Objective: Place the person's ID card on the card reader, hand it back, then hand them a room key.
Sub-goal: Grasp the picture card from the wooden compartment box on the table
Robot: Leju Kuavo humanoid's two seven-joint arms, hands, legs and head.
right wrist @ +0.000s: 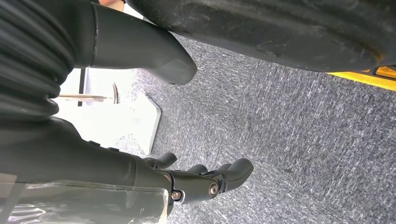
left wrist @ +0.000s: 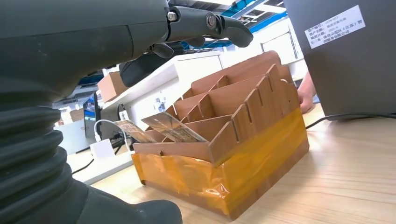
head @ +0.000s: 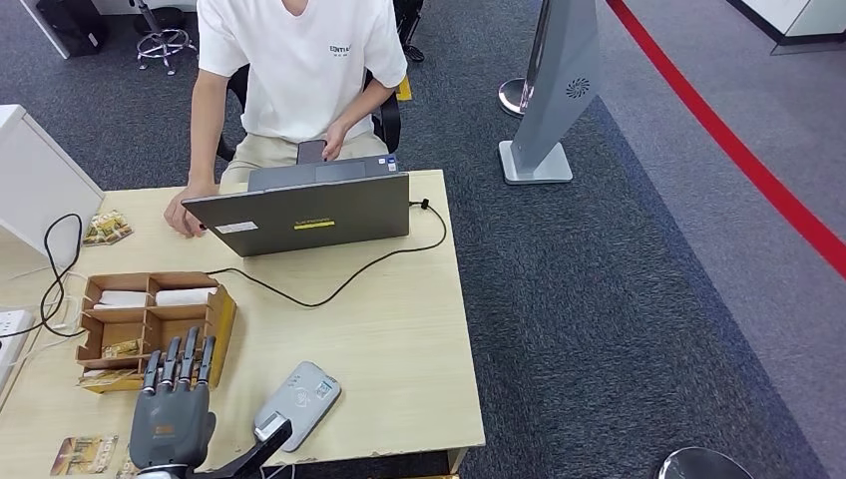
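Note:
My left hand (head: 175, 399) hovers over the near end of the brown cardboard organizer box (head: 224, 319), fingers extended and spread, holding nothing. In the left wrist view its fingers (left wrist: 205, 23) reach above the box (left wrist: 233, 154), where printed cards (left wrist: 175, 128) stand in the near compartments. The grey card reader (head: 297, 403) lies on the table near the front edge, just right of my left hand. A person in a white shirt (head: 299, 60) sits behind a laptop (head: 304, 215), one hand resting on the table. My right hand (right wrist: 205, 179) hangs beside the body over the carpet, fingers loosely apart and empty.
A black cable (head: 339, 284) runs across the wooden table (head: 399, 329) from the laptop. Loose printed cards lie at the far left (head: 107, 229) and at the front left corner (head: 85, 454). A white unit (head: 35, 180) stands left; a grey kiosk stand (head: 554, 100) is on the carpet.

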